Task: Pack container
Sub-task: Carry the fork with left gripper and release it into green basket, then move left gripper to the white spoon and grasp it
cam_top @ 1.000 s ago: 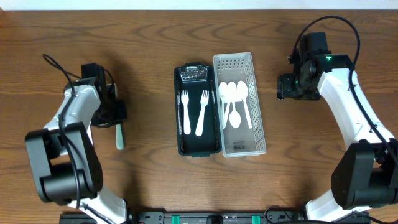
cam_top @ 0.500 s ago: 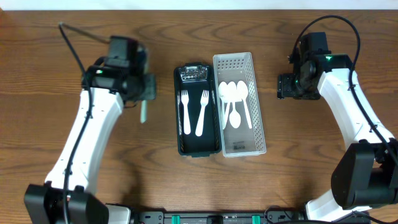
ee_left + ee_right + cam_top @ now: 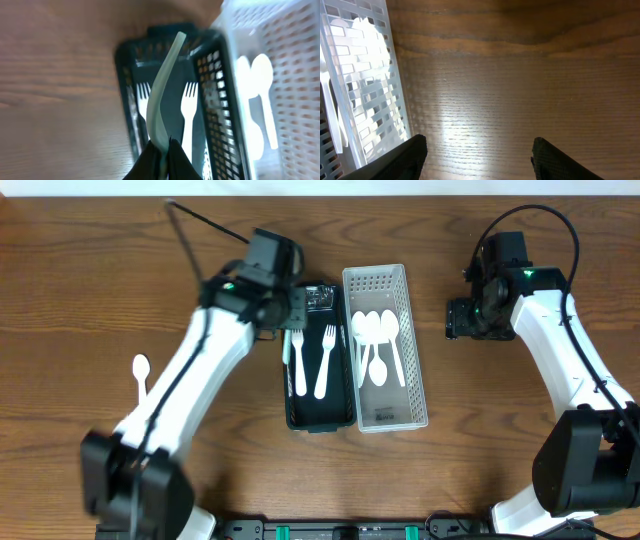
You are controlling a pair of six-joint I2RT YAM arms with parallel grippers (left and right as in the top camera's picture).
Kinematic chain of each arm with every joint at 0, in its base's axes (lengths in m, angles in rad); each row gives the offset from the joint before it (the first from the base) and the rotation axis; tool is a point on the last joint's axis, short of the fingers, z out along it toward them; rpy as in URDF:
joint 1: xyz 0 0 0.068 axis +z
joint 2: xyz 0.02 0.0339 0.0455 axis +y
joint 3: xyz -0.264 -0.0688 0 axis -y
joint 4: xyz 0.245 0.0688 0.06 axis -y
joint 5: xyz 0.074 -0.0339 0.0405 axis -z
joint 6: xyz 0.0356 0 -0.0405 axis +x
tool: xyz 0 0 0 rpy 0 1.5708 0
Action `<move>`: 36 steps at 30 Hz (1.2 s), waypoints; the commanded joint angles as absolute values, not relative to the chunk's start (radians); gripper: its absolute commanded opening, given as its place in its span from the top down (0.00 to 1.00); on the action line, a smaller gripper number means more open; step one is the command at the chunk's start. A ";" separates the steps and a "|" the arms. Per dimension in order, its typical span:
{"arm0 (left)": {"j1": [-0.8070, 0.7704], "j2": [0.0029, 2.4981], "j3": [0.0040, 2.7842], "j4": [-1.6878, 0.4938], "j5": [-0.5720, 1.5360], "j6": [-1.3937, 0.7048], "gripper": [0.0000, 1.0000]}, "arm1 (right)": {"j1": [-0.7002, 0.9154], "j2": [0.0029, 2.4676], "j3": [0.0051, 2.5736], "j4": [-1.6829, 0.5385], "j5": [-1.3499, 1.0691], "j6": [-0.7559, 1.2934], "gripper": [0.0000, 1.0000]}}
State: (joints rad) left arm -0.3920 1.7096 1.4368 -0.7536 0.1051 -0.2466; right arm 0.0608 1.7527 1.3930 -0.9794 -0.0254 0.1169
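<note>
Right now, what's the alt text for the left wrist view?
The left gripper is shut on a pale green plastic utensil above the black basket holding two white forks. The white basket with white spoons sits beside it.

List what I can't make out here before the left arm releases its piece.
- pale green utensil: it's seen edge-on in the left wrist view; overhead, the arm covers the gripped end.
- black basket: near end cut off by the left wrist view's bottom edge.
- spoons in the white basket: overlapping overhead, count unclear.
</note>
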 commanded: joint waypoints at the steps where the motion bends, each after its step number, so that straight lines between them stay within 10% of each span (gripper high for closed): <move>1: -0.434 1.797 1.442 -0.750 0.124 -0.272 0.94 | 0.059 1.739 1.408 -0.980 -0.015 0.107 0.29; 6: -0.484 1.870 1.442 -0.740 0.123 -0.271 0.93 | 0.059 1.739 1.408 -0.982 -0.015 0.107 0.29; 11: -0.486 1.874 1.443 -0.740 0.120 -0.271 0.57 | 0.059 1.739 1.408 -0.985 -0.015 0.102 0.29; 21: -0.374 1.721 1.443 -0.768 0.033 -0.231 0.39 | 0.059 1.739 1.408 -0.988 -0.015 0.096 0.29; 36: 0.242 1.571 1.399 -0.995 -0.019 -0.108 0.21 | 0.059 1.739 1.408 -1.003 -0.015 0.100 0.27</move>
